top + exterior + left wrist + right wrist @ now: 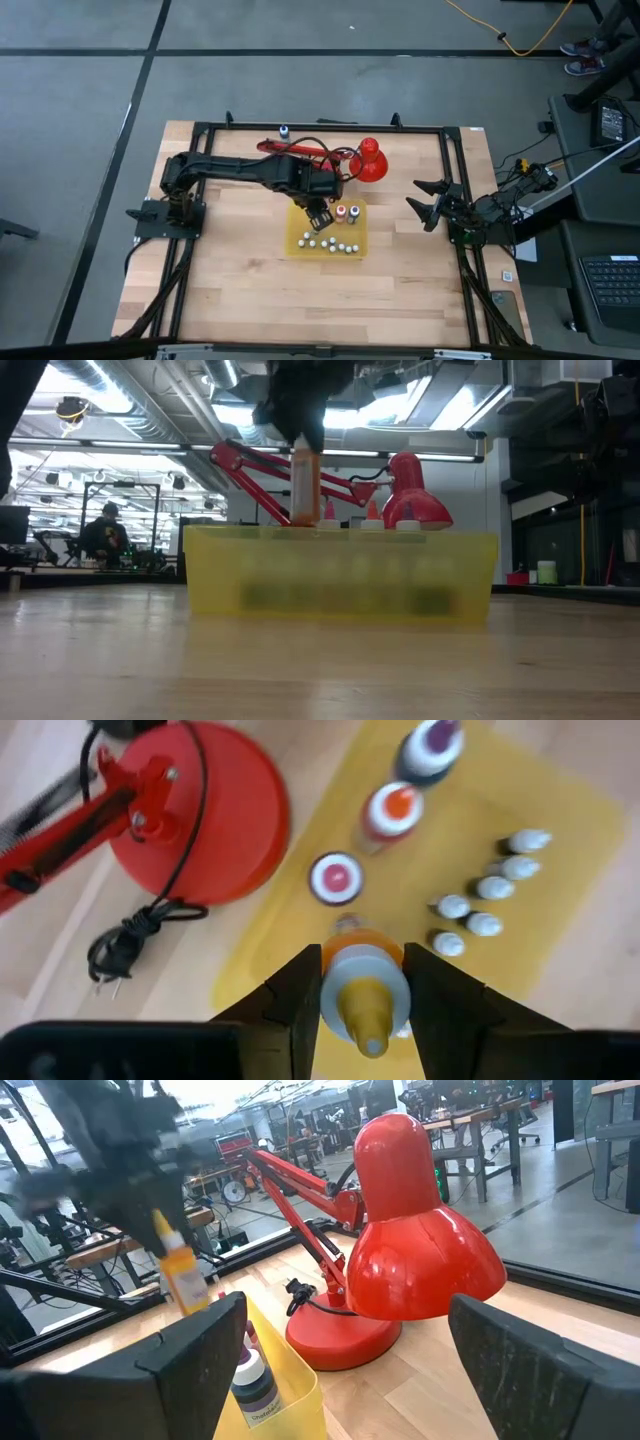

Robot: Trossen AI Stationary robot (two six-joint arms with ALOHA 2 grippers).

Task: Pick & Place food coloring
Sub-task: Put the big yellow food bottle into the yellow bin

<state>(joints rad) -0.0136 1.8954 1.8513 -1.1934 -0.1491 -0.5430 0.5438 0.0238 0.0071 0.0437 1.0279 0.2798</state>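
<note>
Wooden table (240, 290) in a workshop, yellow tray (296, 240) beside a red desk lamp (368, 158).
Left gripper (364, 1020) pinches an orange food coloring bottle (364, 988) above the tray, jaws narrowly parted around it; other bottles (484, 900) sit inside. Right gripper (420, 205) waits wide open, empty, at the table's right edge.

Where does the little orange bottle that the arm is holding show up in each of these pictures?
High view: orange bottle hidden under the left gripper, over the yellow tray.
Low view: orange bottle upright above the tray.
Left wrist view: centre bottom, between the fingers.
Right wrist view: left side.
Shared landmark: red lamp.
</note>
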